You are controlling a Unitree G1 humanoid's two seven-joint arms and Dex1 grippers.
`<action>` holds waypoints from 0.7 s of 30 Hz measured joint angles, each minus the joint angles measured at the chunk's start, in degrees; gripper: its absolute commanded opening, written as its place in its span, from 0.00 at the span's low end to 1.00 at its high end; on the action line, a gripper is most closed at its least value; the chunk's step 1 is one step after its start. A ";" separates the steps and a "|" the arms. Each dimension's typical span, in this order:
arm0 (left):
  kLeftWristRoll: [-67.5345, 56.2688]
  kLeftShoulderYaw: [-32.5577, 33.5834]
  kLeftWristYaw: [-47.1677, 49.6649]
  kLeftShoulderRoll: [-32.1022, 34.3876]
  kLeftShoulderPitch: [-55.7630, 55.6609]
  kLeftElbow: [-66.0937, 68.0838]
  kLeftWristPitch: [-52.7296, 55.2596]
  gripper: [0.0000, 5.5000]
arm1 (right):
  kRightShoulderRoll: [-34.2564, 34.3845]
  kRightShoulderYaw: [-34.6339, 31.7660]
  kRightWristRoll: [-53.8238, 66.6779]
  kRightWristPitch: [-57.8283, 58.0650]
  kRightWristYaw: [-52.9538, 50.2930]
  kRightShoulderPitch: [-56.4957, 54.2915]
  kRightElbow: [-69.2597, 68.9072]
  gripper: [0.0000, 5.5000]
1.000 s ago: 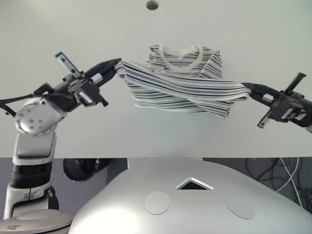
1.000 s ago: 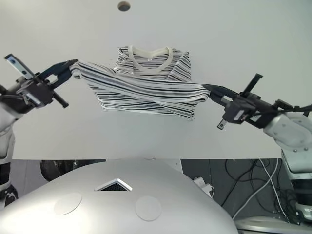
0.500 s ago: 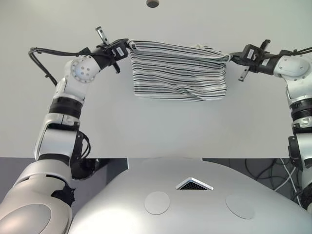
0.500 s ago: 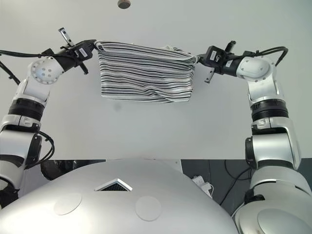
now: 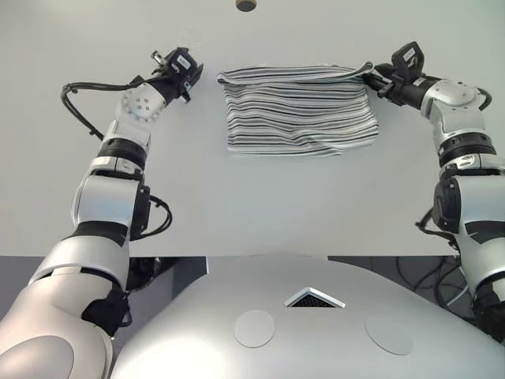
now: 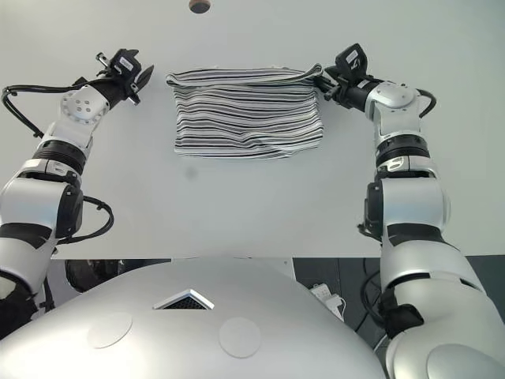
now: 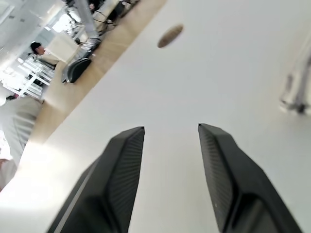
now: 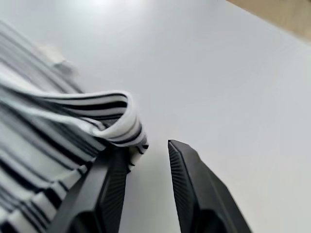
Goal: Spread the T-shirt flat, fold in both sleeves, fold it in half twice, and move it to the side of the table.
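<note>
at the far middle of the surface [image 5: 252,205], just short of a dark round hole [image 5: 246,7], the t-shirt [image 5: 300,110] is seen lying as a striped, folded rectangle. the left tool [image 5: 192,75] is held off the cloth, near its far left corner but apart from it, with its fingers spread and only bare surface seen between them. the right tool [image 8: 148,145] is placed at the far right corner; its fingers are also spread, the rolled edge of the cloth lies against one of them, and nothing is gripped. the first fold in half is judged to be laid down and let go, with the second fold in half and the move to the side not yet done. for the next move, one short side is judged to need pinching at both of its corners, through all layers, and carrying across to the other short side without the stack being dragged askew. the long axis of the rectangle is set left to right across the surface, with the stripes along it. the collar is hidden, so its heading cannot be told; a slightly lifted lip is seen along the far edge.
</note>
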 measured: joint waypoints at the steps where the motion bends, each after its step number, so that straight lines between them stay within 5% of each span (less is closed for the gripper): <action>1: -1.23 1.05 -0.70 0.03 0.23 -1.14 -0.78 0.37 | 0.37 -1.35 0.85 1.36 -1.83 -0.50 1.07 0.27; 6: -8.09 5.86 -3.67 1.78 7.30 -13.81 -2.88 0.37 | 1.59 -3.71 0.78 2.32 -9.10 -1.27 3.25 0.27; 12: -6.43 3.95 -3.57 2.55 18.67 -41.17 -1.14 0.37 | -1.96 6.23 -10.09 -6.79 -8.20 1.00 -0.57 0.27; 16: -6.61 3.62 -5.09 3.99 25.11 -60.71 3.55 0.37 | -17.83 14.84 -22.12 -15.30 -5.99 10.86 -13.79 0.27; 21: -6.72 4.66 -5.20 4.93 26.75 -66.80 7.29 0.37 | -36.86 13.60 -24.02 -13.64 8.16 31.51 -44.87 0.27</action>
